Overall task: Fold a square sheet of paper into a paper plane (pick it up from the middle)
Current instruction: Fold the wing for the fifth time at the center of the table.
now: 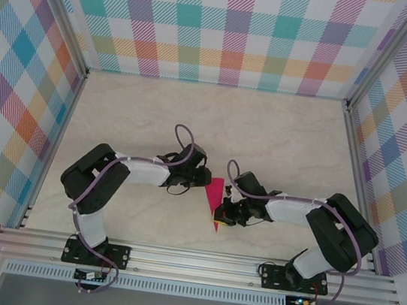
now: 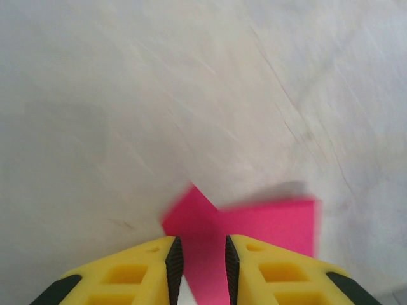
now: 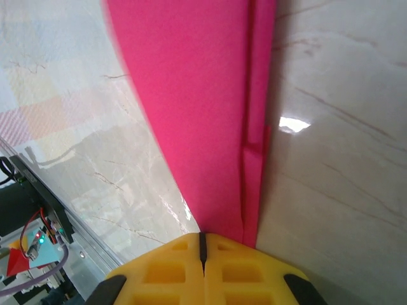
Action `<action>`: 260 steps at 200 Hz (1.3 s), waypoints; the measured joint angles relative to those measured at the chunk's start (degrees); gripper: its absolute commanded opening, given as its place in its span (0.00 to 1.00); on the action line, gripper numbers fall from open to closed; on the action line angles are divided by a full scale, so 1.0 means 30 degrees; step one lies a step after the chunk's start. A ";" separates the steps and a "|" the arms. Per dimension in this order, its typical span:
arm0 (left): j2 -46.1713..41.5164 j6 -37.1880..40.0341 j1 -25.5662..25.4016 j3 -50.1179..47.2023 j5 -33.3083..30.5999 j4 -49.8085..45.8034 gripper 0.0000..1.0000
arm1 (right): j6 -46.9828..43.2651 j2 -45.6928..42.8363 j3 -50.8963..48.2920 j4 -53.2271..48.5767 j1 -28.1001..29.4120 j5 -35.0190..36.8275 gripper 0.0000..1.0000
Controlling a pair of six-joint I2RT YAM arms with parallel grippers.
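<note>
Two grippers, one paper plane. Your right gripper (image 3: 203, 244) has its fingers pressed together, pinching one end of the paper plane (image 3: 191, 114). Your left gripper (image 2: 200, 262) has its jaws a narrow gap apart, with pink paper showing in the gap; contact is unclear. The layered magenta plane sits between both grippers, over the near middle of the pale marbled table (image 1: 155, 115).

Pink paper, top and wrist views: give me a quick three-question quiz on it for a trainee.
1. True or false: the right gripper is shut on the paper.
2. Which jaws stand slightly apart? A: the left gripper. B: the right gripper. C: neither.
3. Fill in: the fingers are ___ in colour.
Key: 1 true; 2 A; 3 yellow.
</note>
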 measured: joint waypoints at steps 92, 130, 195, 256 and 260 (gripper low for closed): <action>-0.1501 0.1552 0.2375 0.0736 0.0845 -0.2171 0.33 | -0.0925 0.0678 0.1049 -0.1377 -0.0087 -0.0758 0.10; -0.5377 0.1472 0.2033 0.0641 0.0073 -0.3235 0.36 | -0.0342 -0.0299 0.1209 -0.2076 -0.0051 -0.0415 0.31; -0.6732 -0.0889 -0.2586 0.0007 -0.2433 -0.5071 0.52 | -0.0947 -0.3883 0.1297 -0.3359 -0.3694 0.0925 0.36; -0.4167 -0.3373 -0.4656 0.1319 -0.4881 -0.7745 0.74 | -0.1115 -0.1151 0.1370 -0.2455 -0.4058 -0.0758 0.37; -0.4000 -0.3504 -0.4663 0.1435 -0.4947 -0.7803 0.74 | -0.1115 -0.1056 0.1392 -0.2361 -0.4058 -0.0867 0.37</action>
